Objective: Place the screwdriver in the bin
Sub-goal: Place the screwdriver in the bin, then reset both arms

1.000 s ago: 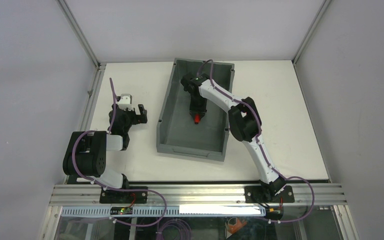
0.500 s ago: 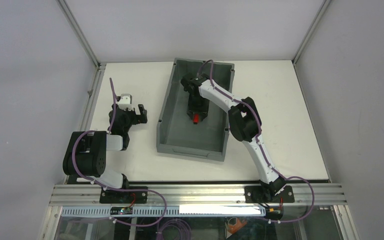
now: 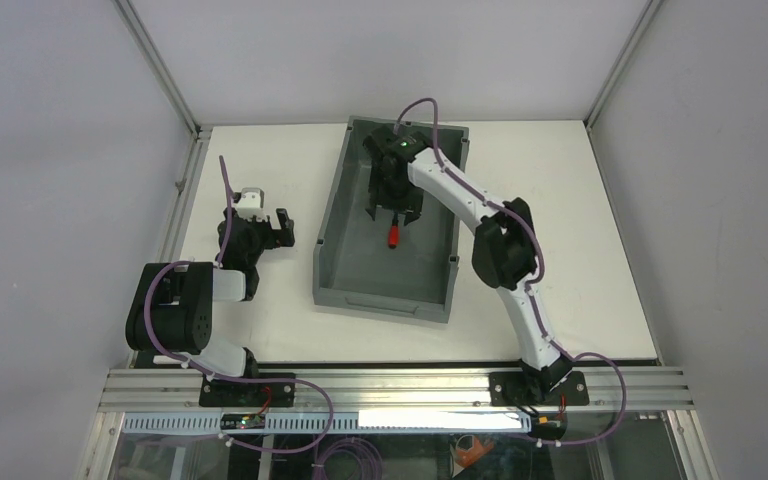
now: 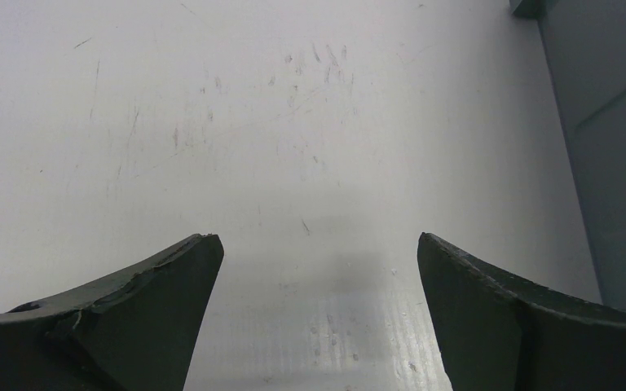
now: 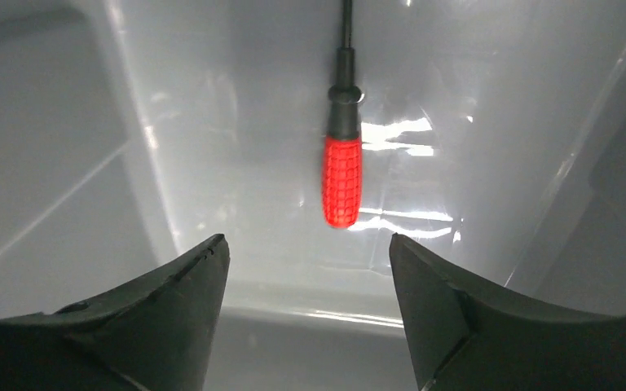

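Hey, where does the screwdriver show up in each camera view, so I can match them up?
Top external: the screwdriver lies inside the bin, its red handle just below the right gripper in the picture.
Left wrist: not in view; only the bin's outer wall at the right edge.
Right wrist: upper centre, red handle nearest the camera, shaft pointing up.
Shared landmark: the grey bin, seen in all three.

A white bench [image 3: 580, 200], finely scuffed and scratched [image 4: 310, 73], fills a booth of plain grey walls [image 3: 50, 150] on the left, far and right sides. Metal posts [image 3: 160, 70] rise at the far corners. An aluminium rail [image 3: 400, 385] runs along the near edge. The light is even.
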Tool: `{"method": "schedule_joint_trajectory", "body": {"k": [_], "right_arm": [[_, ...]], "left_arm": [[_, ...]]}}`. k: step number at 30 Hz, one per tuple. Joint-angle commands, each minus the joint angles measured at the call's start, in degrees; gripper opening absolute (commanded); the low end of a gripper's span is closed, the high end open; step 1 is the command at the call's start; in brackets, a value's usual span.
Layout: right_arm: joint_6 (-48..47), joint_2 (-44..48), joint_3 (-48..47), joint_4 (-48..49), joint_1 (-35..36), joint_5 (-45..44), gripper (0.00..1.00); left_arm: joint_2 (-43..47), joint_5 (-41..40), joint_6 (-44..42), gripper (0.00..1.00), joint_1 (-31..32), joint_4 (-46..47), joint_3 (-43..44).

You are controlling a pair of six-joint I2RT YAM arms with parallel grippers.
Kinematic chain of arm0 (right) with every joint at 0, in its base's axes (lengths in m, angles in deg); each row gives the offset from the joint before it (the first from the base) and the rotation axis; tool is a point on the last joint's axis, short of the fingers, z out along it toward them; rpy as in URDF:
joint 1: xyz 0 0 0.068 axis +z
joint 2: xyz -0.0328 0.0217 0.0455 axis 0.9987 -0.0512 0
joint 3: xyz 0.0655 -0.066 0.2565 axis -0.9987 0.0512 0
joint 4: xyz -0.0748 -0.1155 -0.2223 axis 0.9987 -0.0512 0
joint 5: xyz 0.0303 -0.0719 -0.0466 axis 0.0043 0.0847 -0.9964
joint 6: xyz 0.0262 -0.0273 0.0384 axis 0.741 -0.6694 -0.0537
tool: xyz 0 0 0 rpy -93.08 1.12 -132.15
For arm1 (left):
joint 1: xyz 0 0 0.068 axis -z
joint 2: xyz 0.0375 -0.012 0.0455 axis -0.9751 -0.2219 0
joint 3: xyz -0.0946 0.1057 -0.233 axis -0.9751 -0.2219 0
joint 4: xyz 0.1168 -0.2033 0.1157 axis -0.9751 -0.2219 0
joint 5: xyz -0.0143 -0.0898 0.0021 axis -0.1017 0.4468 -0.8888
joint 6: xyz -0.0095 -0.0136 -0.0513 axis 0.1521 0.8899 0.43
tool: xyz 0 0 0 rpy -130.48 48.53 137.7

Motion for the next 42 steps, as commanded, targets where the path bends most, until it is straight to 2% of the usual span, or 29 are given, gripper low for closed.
{"method": "schedule_joint_trajectory", "body": {"k": [1, 7, 10, 19, 29, 42], "right_arm": [[-1.3, 7.4, -4.7, -0.5, 0.6, 0.3, 0.77], [-4.3, 10.4, -8.7, -2.3, 0.6, -0.5, 0.89], [-6.4, 13.0, -9.8, -2.5, 0.3, -1.2, 0.99], [-12.7, 21.1, -7.5, -3.0, -4.1, -3.6, 0.99], [-19.9, 36.5, 9.5, 4.9, -16.2, -2.0, 0.99], [-26.9, 51.0, 29.5, 13.4, -32.8, 2.7, 0.99]], "left_arm": [[1.7, 1.2, 0.5, 0.99, 0.3, 1.9, -0.5], [1.7, 1.2, 0.5, 0.99, 0.3, 1.9, -0.5], [1.7, 1.2, 0.5, 0.99, 0.3, 1.9, -0.5], [1.7, 1.2, 0.5, 0.99, 0.3, 1.9, -0.5], [1.7, 1.2, 0.6, 0.99, 0.3, 1.9, -0.5], [1.7, 1.2, 0.5, 0.99, 0.3, 1.9, -0.5]]}}
